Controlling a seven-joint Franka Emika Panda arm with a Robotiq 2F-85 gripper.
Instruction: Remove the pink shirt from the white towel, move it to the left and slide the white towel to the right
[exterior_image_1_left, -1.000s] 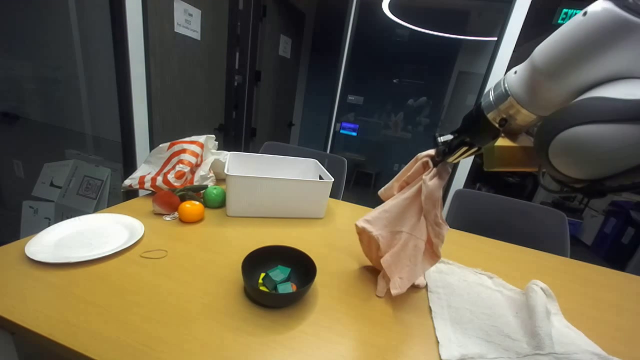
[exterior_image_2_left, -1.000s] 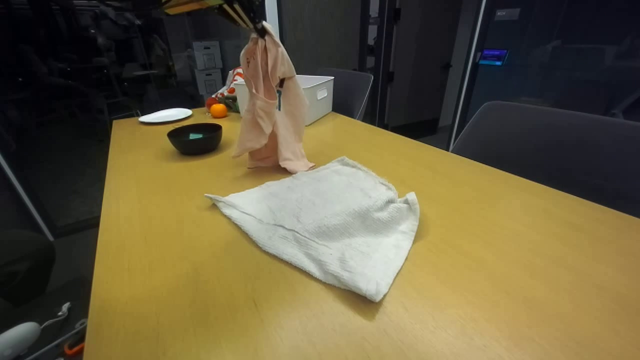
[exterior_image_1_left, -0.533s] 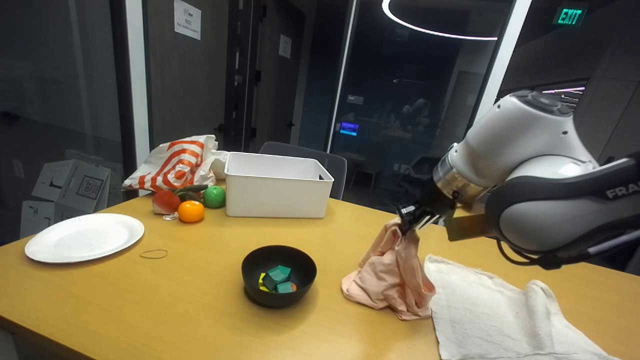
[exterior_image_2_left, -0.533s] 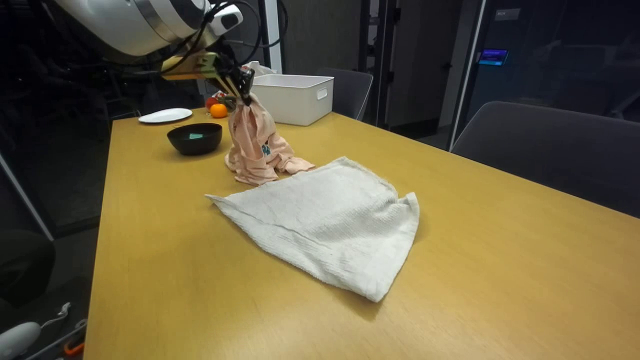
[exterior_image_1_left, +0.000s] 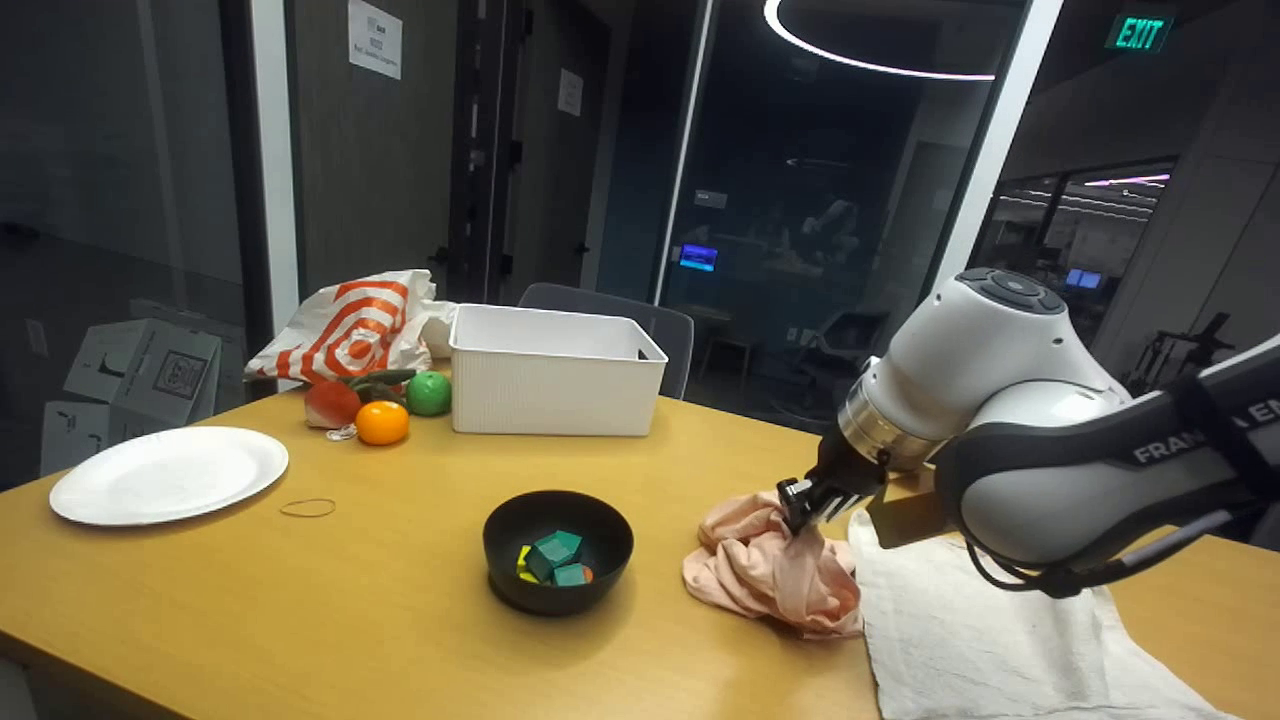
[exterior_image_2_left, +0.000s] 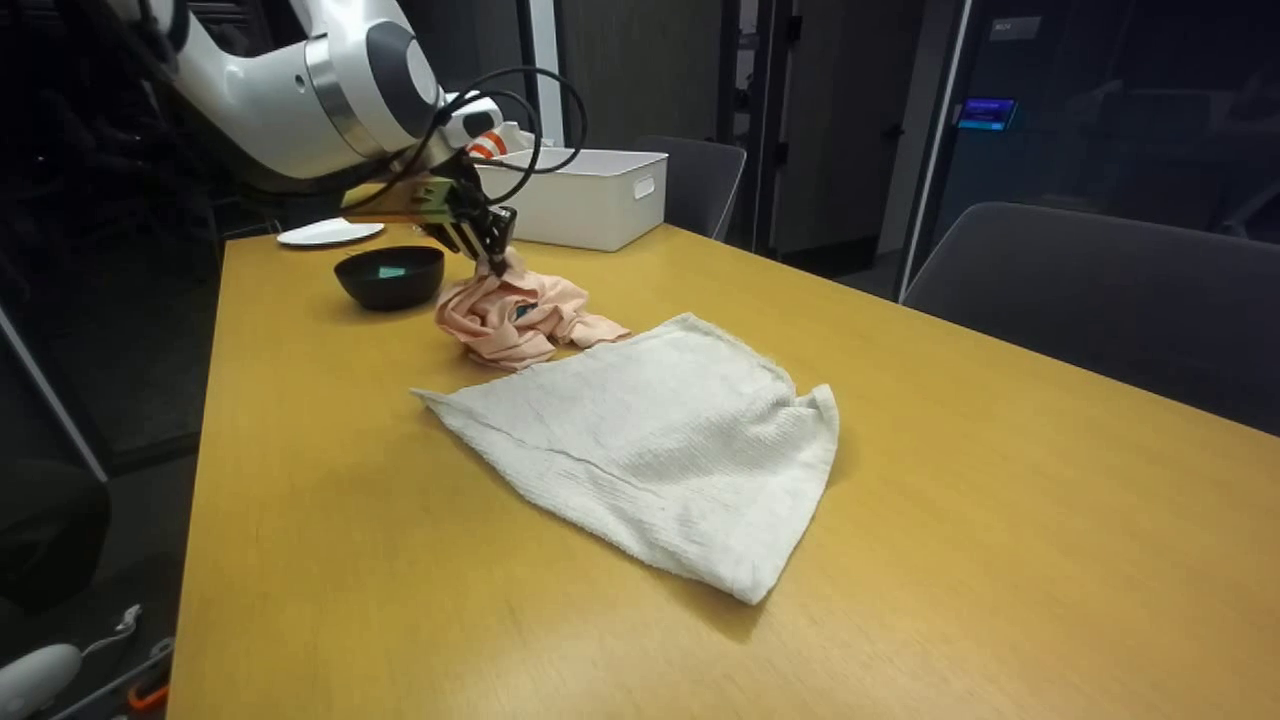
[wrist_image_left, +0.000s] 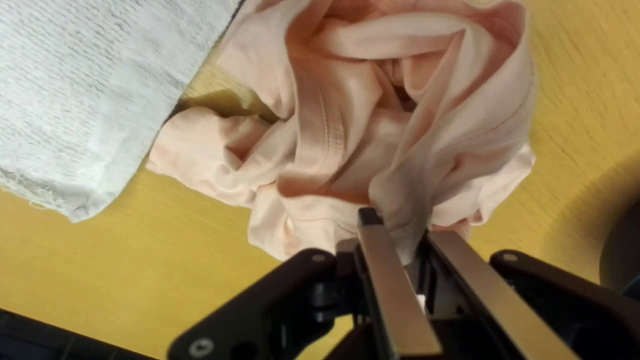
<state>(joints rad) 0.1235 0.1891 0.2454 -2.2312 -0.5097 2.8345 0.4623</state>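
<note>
The pink shirt (exterior_image_1_left: 735, 575) lies crumpled on the table in both exterior views. Its folds fill the middle of the wrist view, where the pink shirt (wrist_image_left: 345, 125) meets the edge of the white towel (wrist_image_left: 90, 85). Spread with some wrinkles, the white towel (exterior_image_2_left: 640, 430) rests on the table beside it. My gripper (exterior_image_1_left: 797, 522) points down at the top of the shirt. In the wrist view the gripper (wrist_image_left: 402, 227) has its fingertips a little apart, with a fold of pink fabric between them. Whether they still pinch that fold cannot be seen.
A black bowl (exterior_image_1_left: 558, 598) with several small blocks stands close to the shirt. Farther back are a white bin (exterior_image_1_left: 555, 390), an orange (exterior_image_1_left: 382, 424), a green fruit (exterior_image_1_left: 429, 394) and a white plate (exterior_image_1_left: 170, 475). Chairs (exterior_image_2_left: 1100, 290) stand along the table's edge.
The gripper has come down with the shirt, which hung from it a second ago and now sits bunched on the table. The fingers look slightly farther apart. The towel has not moved.
</note>
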